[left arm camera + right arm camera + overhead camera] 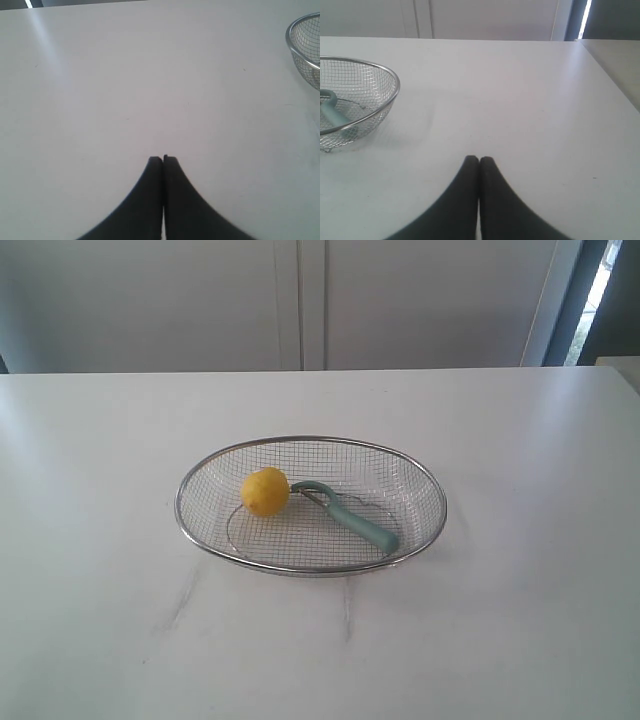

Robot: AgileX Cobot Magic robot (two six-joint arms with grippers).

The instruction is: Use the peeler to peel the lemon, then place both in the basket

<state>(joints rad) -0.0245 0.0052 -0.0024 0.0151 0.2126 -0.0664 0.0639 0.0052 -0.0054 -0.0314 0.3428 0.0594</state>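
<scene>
While lemon (265, 491) + peeler (347, 515) lie together in basket (310, 439), L pincer (163, 159) is closed, empty. R pincer (479, 158) same, both over desk (100, 490).

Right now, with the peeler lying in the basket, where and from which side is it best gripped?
Probably mid-handle on the peeler, from above, closing across the handle: it lies flat on the mesh of the basket, whose rim blocks side approaches, and its blade head sits beside the lemon.

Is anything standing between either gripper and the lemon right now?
Only the mesh wall of the basket: the lemon lies inside it beside the peeler. The left gripper and right gripper, both shut, hang over the table outside; nothing else visible intervenes.
</scene>
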